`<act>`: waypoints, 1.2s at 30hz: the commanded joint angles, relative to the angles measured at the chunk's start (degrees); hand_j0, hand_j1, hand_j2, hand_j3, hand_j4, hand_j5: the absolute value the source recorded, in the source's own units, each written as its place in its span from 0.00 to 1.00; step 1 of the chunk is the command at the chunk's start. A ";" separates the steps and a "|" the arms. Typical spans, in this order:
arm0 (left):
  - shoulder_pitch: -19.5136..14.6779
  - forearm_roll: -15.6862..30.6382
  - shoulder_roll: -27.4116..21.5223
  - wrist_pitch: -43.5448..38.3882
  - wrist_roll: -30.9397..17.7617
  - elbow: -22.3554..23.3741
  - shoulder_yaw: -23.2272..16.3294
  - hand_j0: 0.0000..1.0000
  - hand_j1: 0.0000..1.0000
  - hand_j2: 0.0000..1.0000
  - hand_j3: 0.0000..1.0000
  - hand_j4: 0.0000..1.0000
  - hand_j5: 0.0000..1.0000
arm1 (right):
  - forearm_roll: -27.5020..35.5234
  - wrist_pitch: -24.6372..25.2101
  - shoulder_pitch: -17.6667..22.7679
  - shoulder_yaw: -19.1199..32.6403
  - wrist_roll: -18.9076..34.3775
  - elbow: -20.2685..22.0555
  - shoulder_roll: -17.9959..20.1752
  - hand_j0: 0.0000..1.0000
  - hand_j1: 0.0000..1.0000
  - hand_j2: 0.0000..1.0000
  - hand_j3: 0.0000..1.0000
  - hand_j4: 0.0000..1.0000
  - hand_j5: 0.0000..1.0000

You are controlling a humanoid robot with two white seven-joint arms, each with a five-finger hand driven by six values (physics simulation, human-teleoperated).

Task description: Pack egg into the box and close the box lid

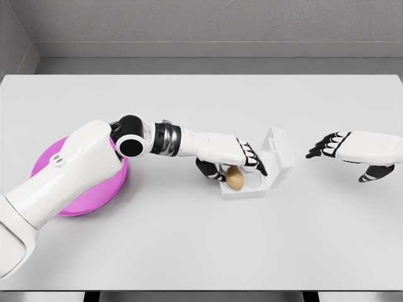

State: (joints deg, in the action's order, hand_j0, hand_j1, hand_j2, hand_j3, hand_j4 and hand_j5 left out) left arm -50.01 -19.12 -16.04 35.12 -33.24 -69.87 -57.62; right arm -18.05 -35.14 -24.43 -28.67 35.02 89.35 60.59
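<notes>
A small white box (272,180) sits on the table right of centre, its lid (279,150) standing open at the back right. A brown egg (235,178) is at the box's left cell, just under my left hand (236,165). The thumb curls on the egg's left and the fingers arch over its top, so the hand is only cupped around the egg. My right hand (327,146) hovers to the right of the lid, a short gap away, fingers spread and holding nothing.
A magenta plate (107,189) lies at the left, partly hidden behind my left upper arm. The white table (189,245) spreads wide in front and behind. A grey wall runs along the far edge.
</notes>
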 commanded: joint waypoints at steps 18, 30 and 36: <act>-0.09 0.49 -0.57 -0.12 0.19 -0.09 0.41 0.73 0.73 0.73 0.73 0.73 0.73 | 0.29 0.14 0.18 -0.16 -0.02 0.30 0.06 1.00 1.00 1.00 1.00 1.00 1.00; -0.97 1.19 -0.57 -0.12 0.19 -0.18 0.76 0.67 0.67 0.67 0.67 0.67 0.67 | 0.21 0.14 0.26 -0.16 -0.02 0.30 0.14 1.00 1.00 1.00 1.00 1.00 1.00; -1.67 2.51 -2.59 -0.12 0.28 -0.53 0.76 0.68 0.68 0.68 0.68 0.68 0.68 | 0.29 0.14 0.26 -0.16 -0.02 0.30 -0.03 1.00 1.00 1.00 1.00 1.00 1.00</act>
State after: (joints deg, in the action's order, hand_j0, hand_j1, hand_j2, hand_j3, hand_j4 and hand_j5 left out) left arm -51.77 -17.40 -18.13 35.14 -33.02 -70.29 -56.93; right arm -18.06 -35.14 -24.17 -28.84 35.02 89.63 60.55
